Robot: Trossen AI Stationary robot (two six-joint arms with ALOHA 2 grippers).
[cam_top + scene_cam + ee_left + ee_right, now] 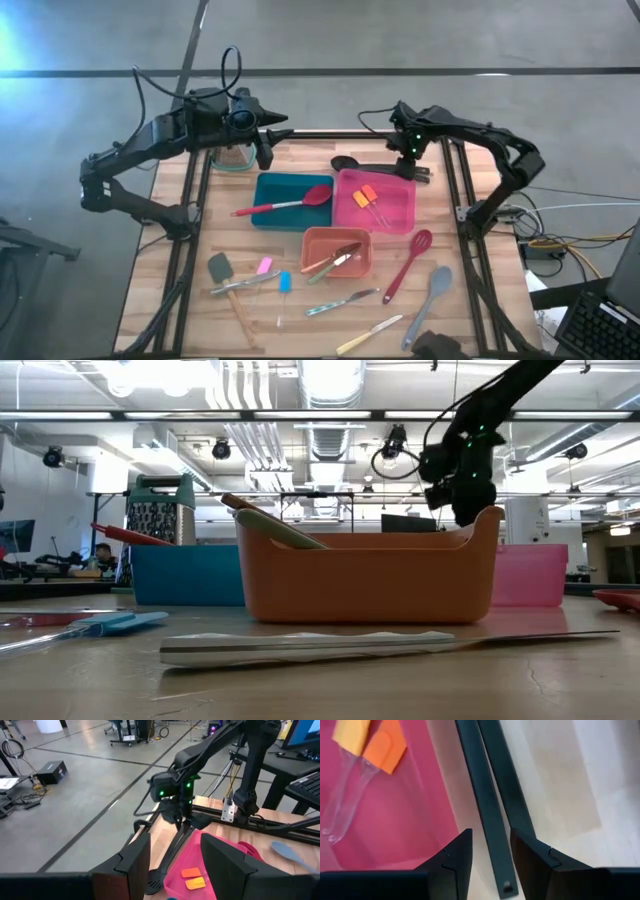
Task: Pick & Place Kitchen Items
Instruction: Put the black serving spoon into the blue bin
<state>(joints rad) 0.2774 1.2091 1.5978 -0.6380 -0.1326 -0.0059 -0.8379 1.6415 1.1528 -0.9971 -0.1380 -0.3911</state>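
Two black long-handled utensils [380, 167] lie side by side on the table along the far side of the pink tray [400, 215]. My right gripper [490, 855] hangs over their handles [492, 795], pointing down and open. One finger stands on each side of the handle ends, and I see no touch. The left wrist view shows that gripper [182, 817] just above the black utensils [165, 865]. My left gripper [175, 865] is raised at the far left [265, 150], open, with nothing between its fingers.
Two orange spatulas [366, 196] lie in the pink tray. A red spoon [285, 205] rests across the blue tray [270, 215]. The orange tray [315, 240] holds several utensils. More spoons, knives and spatulas [408, 265] are scattered near the front edge. A grater [158, 510] stands at the far left.
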